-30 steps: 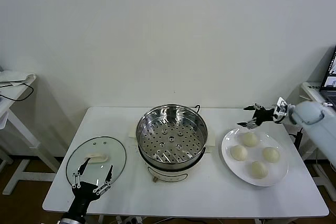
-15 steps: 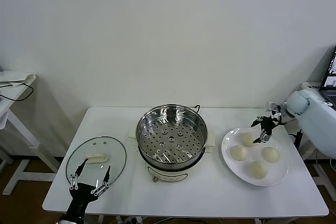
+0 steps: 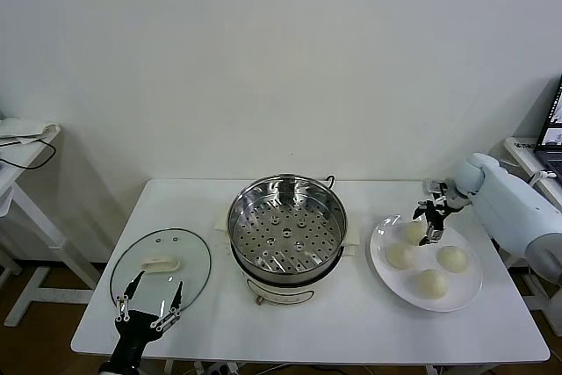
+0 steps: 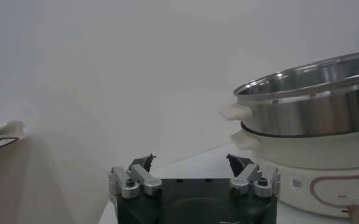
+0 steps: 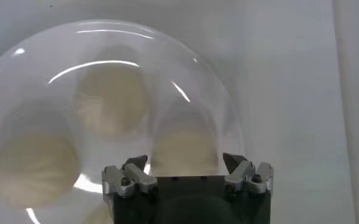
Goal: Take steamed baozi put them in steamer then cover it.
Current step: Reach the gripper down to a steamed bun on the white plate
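The right gripper (image 3: 429,222) hung jaws-down and spread wide over the plate's (image 3: 465,289) far bun (image 3: 413,232), at about eleven o'clock on the plate, grasping nothing. In the right wrist view its fingers (image 5: 135,165) straddled that bun (image 5: 185,146), apparently above it rather than touching. The other three baozi (image 3: 432,282) sat at nine, three and six o'clock on the plate, all to the steamer's (image 3: 287,224) three o'clock.

The step in hand looked like the first pick: nothing lay on the perforated tray yet. The next move would call for a straight drop around the bun and a soft close, since dough dents.

The left gripper (image 3: 148,308) waited released at the table's near edge, just at six o'clock of the cover (image 3: 161,265). The cover lay flat, at the steamer's nine o'clock, handle (image 3: 161,262) up. The handle's long axis ran roughly three-to-nine. The buns were domes with no long axis, tops up.
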You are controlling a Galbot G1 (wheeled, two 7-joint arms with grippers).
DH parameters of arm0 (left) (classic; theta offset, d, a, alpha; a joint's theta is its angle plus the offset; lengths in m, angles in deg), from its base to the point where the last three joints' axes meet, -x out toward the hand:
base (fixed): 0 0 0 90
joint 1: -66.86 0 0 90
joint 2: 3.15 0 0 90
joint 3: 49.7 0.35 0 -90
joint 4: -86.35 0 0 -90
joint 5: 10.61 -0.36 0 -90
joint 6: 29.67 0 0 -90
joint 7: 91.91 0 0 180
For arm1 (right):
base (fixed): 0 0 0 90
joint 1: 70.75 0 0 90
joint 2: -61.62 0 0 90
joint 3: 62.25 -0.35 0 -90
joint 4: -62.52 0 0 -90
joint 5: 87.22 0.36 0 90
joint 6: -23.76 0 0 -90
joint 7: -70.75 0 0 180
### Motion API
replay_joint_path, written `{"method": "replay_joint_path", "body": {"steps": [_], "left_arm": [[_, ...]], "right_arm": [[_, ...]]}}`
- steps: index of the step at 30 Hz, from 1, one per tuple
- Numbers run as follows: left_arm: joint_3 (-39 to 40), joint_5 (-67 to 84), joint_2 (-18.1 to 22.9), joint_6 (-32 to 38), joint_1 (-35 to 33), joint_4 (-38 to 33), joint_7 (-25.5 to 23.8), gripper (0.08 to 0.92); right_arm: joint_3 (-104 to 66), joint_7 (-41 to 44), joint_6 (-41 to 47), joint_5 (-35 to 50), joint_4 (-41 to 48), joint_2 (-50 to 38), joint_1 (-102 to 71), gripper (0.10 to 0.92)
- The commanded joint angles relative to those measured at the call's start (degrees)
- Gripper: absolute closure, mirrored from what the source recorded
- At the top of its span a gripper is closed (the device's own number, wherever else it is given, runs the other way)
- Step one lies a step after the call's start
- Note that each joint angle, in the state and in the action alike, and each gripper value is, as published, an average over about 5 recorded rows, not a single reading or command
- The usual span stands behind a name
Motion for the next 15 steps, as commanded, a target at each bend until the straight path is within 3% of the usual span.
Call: {"method": "replay_joint_path", "body": {"steps": [1,8,15], "left_arm": [[-0.06,0.04,0.01,0.09,-0.07,0.07,0.03,0.177],[-0.32,0.11,0.03,0.11,-0.02,0.31,0.16,0.177],[-0.29,0.14,0.12,0.03,-0.04,0.19,0.28,0.177]], "right_arm": [[0.41,-0.8,-0.45,-2.09,1.65,1.58,0.06,0.224],[0.49,-1.49,-0.48,-2.18,1.15,1.6,-0.14,0.332],[2.11,-1.17,-0.14,-0.77,-3.51,-0.55,0.6,0.377]]}}
